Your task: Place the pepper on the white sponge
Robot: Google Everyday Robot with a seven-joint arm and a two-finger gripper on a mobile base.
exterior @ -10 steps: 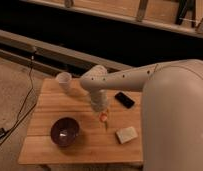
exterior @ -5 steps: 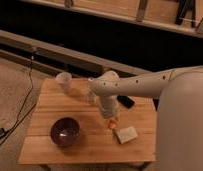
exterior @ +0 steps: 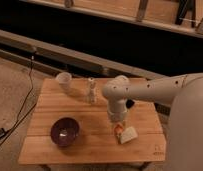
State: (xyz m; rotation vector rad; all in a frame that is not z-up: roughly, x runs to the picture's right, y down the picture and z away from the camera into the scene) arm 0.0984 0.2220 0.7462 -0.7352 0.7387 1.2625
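I have the gripper (exterior: 118, 123) low over the table (exterior: 90, 146), toward the near right corner, pointing straight down. The claw is closed narrow on the pepper (exterior: 118, 130), which shows as 1 small orange shape hanging at its tip. The white sponge (exterior: 129, 135) lies just beside the pepper on its right, close to the near edge. From here I cannot tell whether the pepper touches the sponge's left edge or only hangs next to it.

I judge the carry to be nearly over, with 1 step left: getting the pepper above the sponge and letting go. To do it well I would slide the claw a little toward the right edge until the pepper sits over the sponge's middle, not its rim. Then I would lower until it is almost resting on the sponge, and only then open. A drop from height onto a soft, small block would likely let the pepper roll off onto the wood. Dragging sideways while too low could shove the sponge toward the corner.

The purple bowl (exterior: 64, 131) near the near left corner, and the white cup (exterior: 64, 80) and shaker bottle (exterior: 91, 90) along the far edge, are well apart from the drop point.
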